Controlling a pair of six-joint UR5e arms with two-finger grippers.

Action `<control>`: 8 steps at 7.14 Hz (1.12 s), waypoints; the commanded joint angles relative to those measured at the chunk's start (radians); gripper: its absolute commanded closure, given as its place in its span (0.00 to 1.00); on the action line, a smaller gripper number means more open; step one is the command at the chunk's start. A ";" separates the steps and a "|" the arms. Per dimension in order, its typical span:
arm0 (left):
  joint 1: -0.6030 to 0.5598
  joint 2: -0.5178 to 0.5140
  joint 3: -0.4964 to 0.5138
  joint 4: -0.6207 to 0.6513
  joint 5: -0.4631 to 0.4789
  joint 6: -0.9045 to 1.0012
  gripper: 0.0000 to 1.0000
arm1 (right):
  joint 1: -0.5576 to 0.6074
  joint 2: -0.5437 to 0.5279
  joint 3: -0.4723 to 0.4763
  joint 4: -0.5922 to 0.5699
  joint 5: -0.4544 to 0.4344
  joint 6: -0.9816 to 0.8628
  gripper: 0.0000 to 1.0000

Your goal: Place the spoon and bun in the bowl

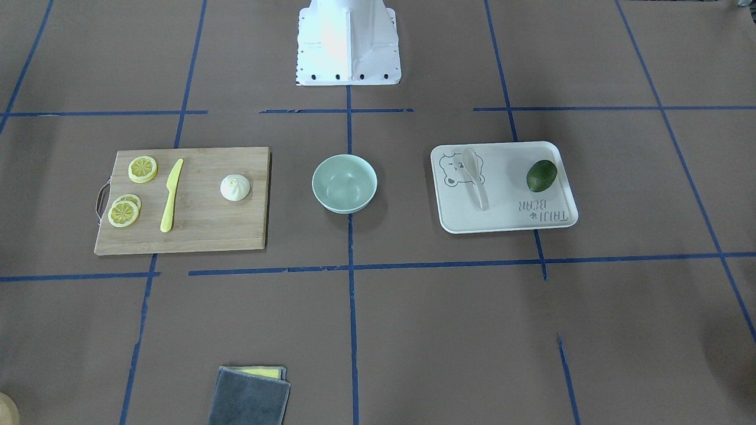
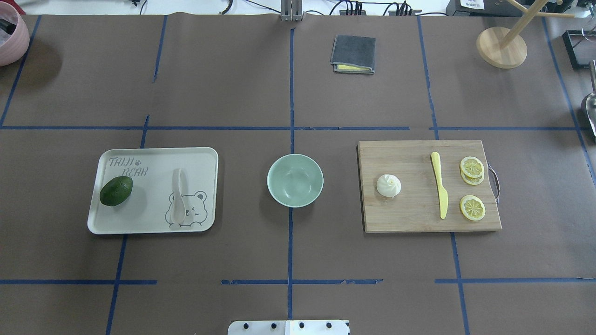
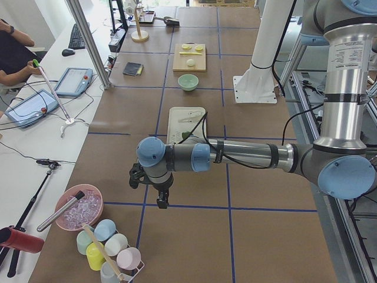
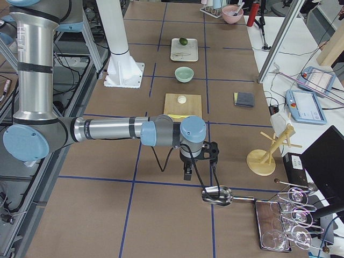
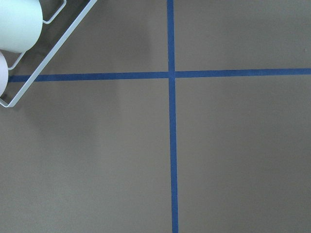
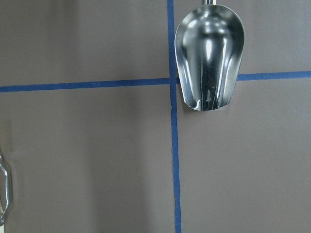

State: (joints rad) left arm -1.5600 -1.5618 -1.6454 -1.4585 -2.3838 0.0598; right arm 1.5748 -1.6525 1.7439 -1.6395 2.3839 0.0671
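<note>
**A:** So, where did the task items sit at this stamp?

**B:** The bowl (image 2: 295, 180) stood upright and empty at the centre of the overhead view, on the table (image 2: 233, 93). The spoon (image 2: 177, 197) lay flat on the tray (image 2: 149, 160) at centre left, across the bear print and well apart from the avocado (image 2: 116, 190). The bun (image 2: 388, 185) sat pleats-up on the cutting board (image 2: 409, 158) at centre right, on the board's bowl-side half. The yellow knife (image 2: 439, 190) lay further right.

**A:** Why that layout?

**B:** My reading: one target on each side of the bowl, so each arm can serve its own half. Spoon to the left arm, bun to the right. The avocado and the knife look like decoys.

**A:** And the arms?

**B:** Neither showed in the overhead or front views. The left gripper (image 3: 160, 197) hung pointing down over bare table in the lower middle of the left side view. The right gripper (image 4: 188, 172) did likewise in the right side view, near a metal scoop (image 6: 209, 56). Both were far from the items. Probably a parked pose that kept the fixed cameras unobstructed.

**A:** Gripper spread or pressed together?

**B:** Cannot tell for either. Only the side views showed them, and the wrist cameras caught no fingers. Neither held a task item.
</note>
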 commanded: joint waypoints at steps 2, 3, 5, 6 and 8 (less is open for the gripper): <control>0.001 -0.018 -0.022 -0.006 0.002 -0.005 0.00 | -0.001 0.007 0.000 0.003 0.001 0.000 0.00; 0.009 -0.052 -0.071 -0.016 0.003 -0.029 0.00 | -0.001 0.007 0.005 0.004 0.014 0.002 0.00; 0.149 -0.137 -0.159 -0.054 0.014 -0.206 0.00 | -0.001 0.014 0.048 0.004 0.017 0.003 0.00; 0.210 -0.173 -0.195 -0.054 0.030 -0.304 0.00 | -0.005 0.016 0.071 0.004 0.015 0.003 0.00; 0.364 -0.196 -0.276 -0.101 0.093 -0.585 0.00 | -0.006 0.069 0.078 -0.006 0.015 0.005 0.00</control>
State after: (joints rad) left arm -1.2805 -1.7396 -1.8760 -1.5247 -2.3255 -0.3621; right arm 1.5700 -1.6148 1.8171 -1.6383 2.3985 0.0709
